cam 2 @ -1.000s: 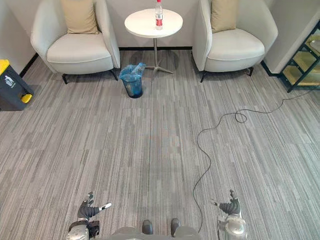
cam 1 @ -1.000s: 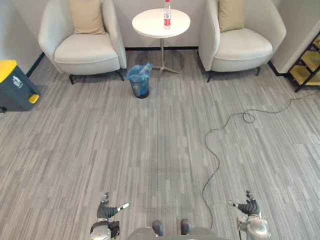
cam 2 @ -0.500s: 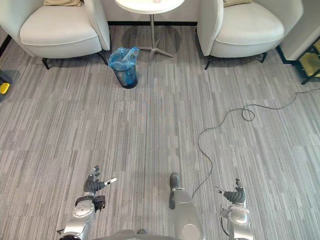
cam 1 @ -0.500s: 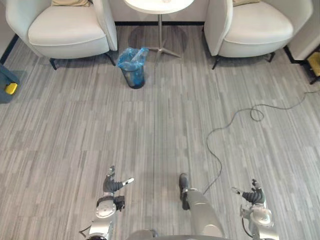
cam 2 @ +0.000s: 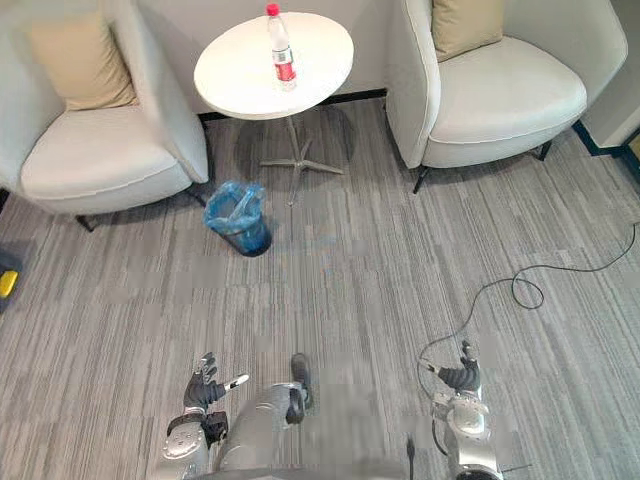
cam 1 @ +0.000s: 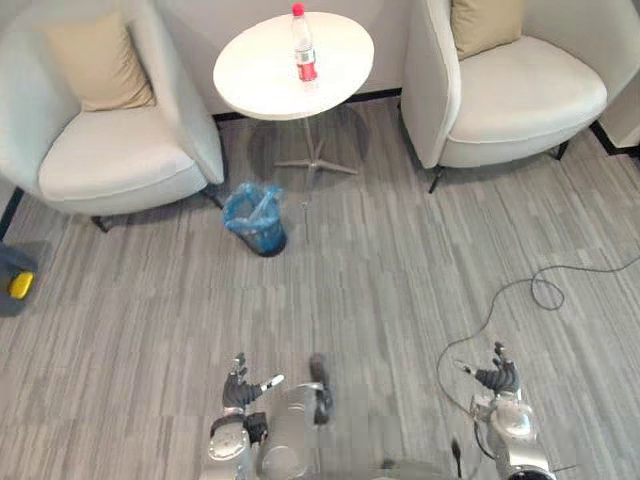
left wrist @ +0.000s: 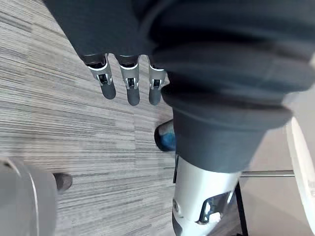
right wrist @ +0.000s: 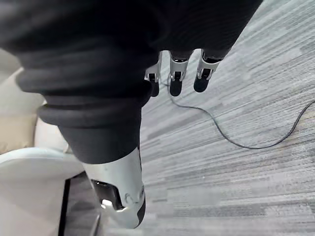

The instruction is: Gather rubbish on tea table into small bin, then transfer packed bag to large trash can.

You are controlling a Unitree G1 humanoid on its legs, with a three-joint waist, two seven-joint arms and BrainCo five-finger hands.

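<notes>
the clear plastic bottle with a red cap and red label (cam 1: 303,48) stands upright on the round white tea table (cam 1: 250,85), toward its near side, and neither hand touches it. we see the small round bin lined with a blue plastic bag (cam 1: 256,218) on the grey striped carpet (cam 1: 380,270), in front of the table's foot and a little to the left, just beside the front corner of the left armchair. the bag's rim stands crumpled above the bin, and we cannot tell what lies inside.

at the left edge, well apart from the bin, a dark grey shape with a yellow patch (cam 1: 12,280) is cut off; it may be the large trash can.

two cream upholstered armchairs flank the table: the left armchair (cam 1: 110,165) with a tan cushion (cam 1: 95,65) against its back, and the right armchair (cam 1: 525,95) with a second tan cushion (cam 1: 487,22).

the left hand (cam 1: 240,388) hangs low over the carpet, well short of the bin. its fingers (left wrist: 130,91) are straight and side by side, the thumb is out to the side, and it holds nothing. the right hand (cam 1: 495,378) hangs low on the other side, its fingers (right wrist: 176,78) loosely extended and empty.
</notes>
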